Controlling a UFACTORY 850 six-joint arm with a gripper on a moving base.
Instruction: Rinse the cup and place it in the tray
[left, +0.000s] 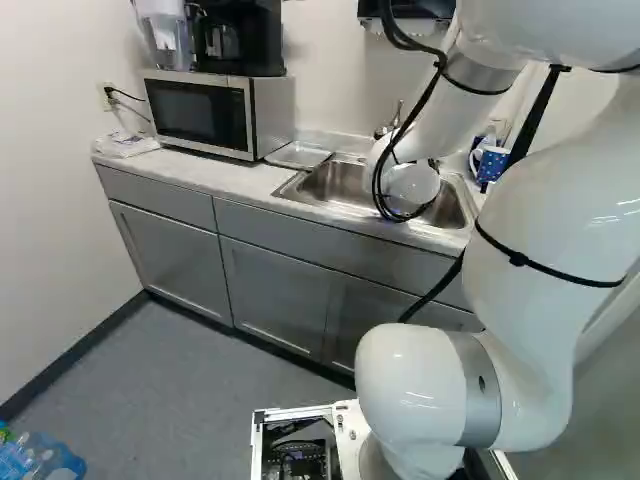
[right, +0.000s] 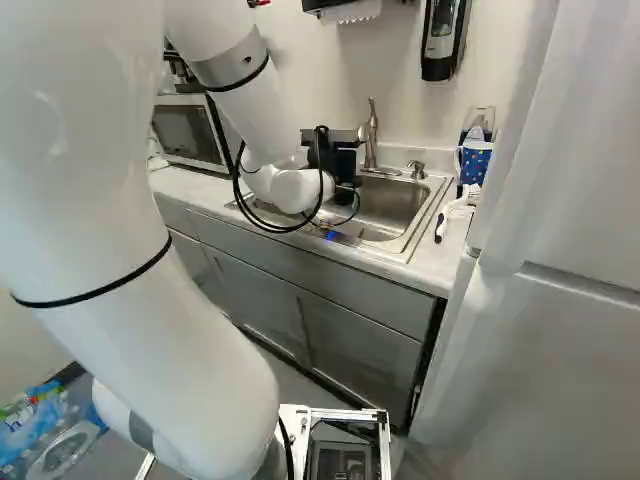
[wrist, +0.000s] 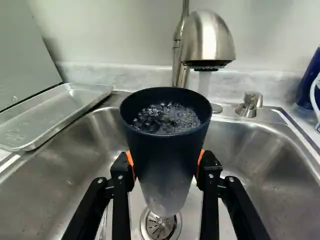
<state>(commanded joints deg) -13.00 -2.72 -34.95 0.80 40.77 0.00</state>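
Observation:
Seen in the right base view, my black gripper (right: 338, 160) hangs over the sink (right: 418, 232), partly hidden by the wrist and cables. In the wrist view the gripper (wrist: 166, 162) is shut on a dark blue cup (wrist: 167, 145), an orange pad on either side. The cup stands upright above the drain (wrist: 160, 226), with bubbling water inside. Water runs from the faucet head (wrist: 207, 40) at the cup's far rim; whether all of it enters the cup I cannot tell. The metal tray (wrist: 47, 117) lies beside the sink, also seen as a tray (left: 298, 155) near the microwave.
The microwave (left: 205, 112) stands on the counter past the tray. A faucet handle (wrist: 249, 104) rises behind the sink. A blue patterned mug (right: 474, 162) and a white-handled brush (right: 455, 212) are on the counter's other side, near a tall white cabinet or fridge (right: 540, 340).

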